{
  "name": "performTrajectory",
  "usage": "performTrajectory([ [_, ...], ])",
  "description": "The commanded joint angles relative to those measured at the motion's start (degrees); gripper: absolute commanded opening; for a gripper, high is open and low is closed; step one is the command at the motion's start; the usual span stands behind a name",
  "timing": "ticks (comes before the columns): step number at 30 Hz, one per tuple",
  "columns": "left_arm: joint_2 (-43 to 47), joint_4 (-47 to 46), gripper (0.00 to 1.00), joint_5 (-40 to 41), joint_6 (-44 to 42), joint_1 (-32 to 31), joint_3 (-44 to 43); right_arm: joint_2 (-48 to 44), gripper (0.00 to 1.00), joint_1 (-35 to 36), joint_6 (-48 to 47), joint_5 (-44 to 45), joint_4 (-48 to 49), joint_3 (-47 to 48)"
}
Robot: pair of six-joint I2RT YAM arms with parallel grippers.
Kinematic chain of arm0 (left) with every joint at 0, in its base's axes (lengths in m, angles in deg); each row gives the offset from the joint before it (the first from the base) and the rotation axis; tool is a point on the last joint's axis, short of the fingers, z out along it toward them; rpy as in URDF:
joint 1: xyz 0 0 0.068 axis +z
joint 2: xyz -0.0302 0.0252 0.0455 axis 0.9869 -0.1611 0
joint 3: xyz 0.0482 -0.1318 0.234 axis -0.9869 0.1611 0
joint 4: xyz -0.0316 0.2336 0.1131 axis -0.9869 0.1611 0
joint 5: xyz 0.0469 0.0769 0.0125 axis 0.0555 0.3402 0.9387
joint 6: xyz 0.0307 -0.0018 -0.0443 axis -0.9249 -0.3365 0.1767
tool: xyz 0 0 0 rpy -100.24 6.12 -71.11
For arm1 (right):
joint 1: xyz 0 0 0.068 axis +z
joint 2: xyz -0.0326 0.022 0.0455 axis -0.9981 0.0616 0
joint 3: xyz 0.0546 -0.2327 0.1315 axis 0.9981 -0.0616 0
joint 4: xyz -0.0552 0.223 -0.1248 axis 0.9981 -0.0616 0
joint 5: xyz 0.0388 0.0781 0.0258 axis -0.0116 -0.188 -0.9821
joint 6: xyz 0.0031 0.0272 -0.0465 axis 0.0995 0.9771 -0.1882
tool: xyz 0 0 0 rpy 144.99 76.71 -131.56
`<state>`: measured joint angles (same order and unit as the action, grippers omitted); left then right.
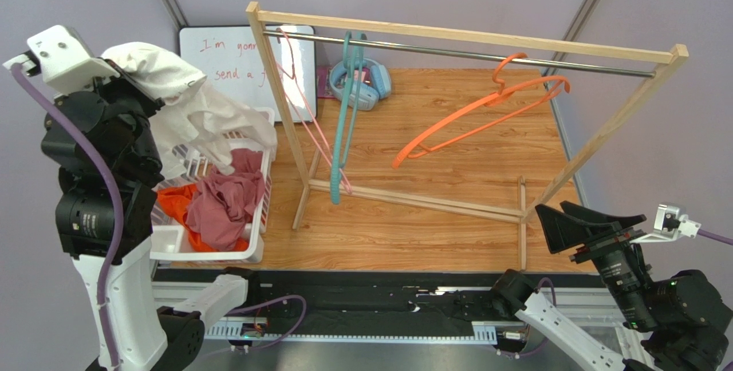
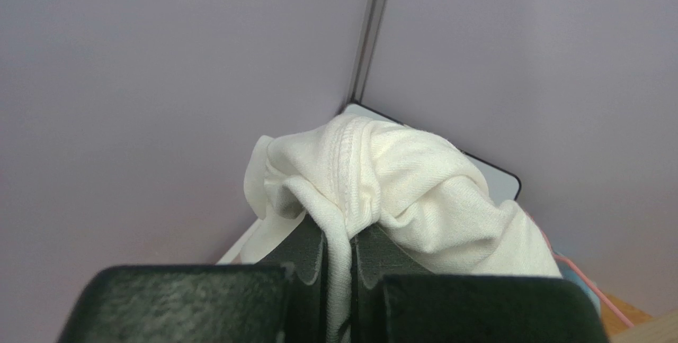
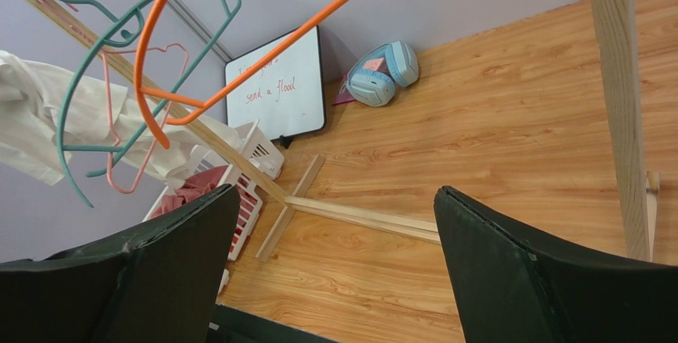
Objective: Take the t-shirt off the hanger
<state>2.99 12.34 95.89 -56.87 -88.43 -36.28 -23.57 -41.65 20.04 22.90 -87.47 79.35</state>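
Note:
A white t-shirt (image 1: 200, 110) hangs bunched from my left gripper (image 2: 340, 236), which is shut on a fold of its fabric (image 2: 398, 192). It is held high at the far left, above the white basket (image 1: 215, 253), and touches no hanger. An orange hanger (image 1: 482, 118) hangs bare and tilted on the metal rail, with a teal hanger (image 1: 344, 122) and a pink hanger (image 1: 314, 130) bare further left. My right gripper (image 3: 334, 232) stands open and empty high at the right (image 1: 555, 212), in front of the rack's right foot.
The wooden rack (image 1: 465, 38) spans the table, its feet on the wood top. Red and maroon clothes (image 1: 225, 203) lie in the basket. A whiteboard (image 1: 232, 62) and blue headphones (image 1: 361, 83) sit at the back.

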Motion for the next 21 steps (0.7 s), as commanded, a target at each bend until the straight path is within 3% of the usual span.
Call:
performTrajectory([
  [1, -0.3, -3.0, 0.00, 4.0, -6.6, 0.6, -2.3, -1.4, 1.00, -0.2, 2.1, 2.5, -2.9, -2.9],
  [7, 2.0, -1.6, 0.00, 5.5, -4.1, 0.6, 6.0, -2.8, 1.00, -0.2, 7.5, 1.4, -3.9, -10.0],
  [11, 9.2, -2.5, 0.00, 4.9, 4.8, 1.0, 28.7, -4.8, 1.00, -0.3, 10.8, -2.2, -0.5, -15.8],
  [13, 9.7, -3.6, 0.00, -1.3, 10.4, 2.1, 38.1, -5.3, 1.00, -0.3, 11.9, -4.6, 0.9, -17.5],
  [16, 6.2, -1.5, 0.00, -9.8, 19.5, 7.3, 44.0, -4.8, 1.00, -0.2, 13.4, -6.9, 2.4, -18.7],
  [17, 4.2, -1.0, 0.00, -12.7, 21.3, 11.9, 45.0, -4.8, 1.00, -0.2, 13.5, -7.2, 2.6, -18.8],
  [21, 1.2, -6.5, 0.00, -25.2, 24.6, 18.1, 49.4, -4.9, 1.00, -0.2, 13.9, -7.6, 2.5, -18.6],
])
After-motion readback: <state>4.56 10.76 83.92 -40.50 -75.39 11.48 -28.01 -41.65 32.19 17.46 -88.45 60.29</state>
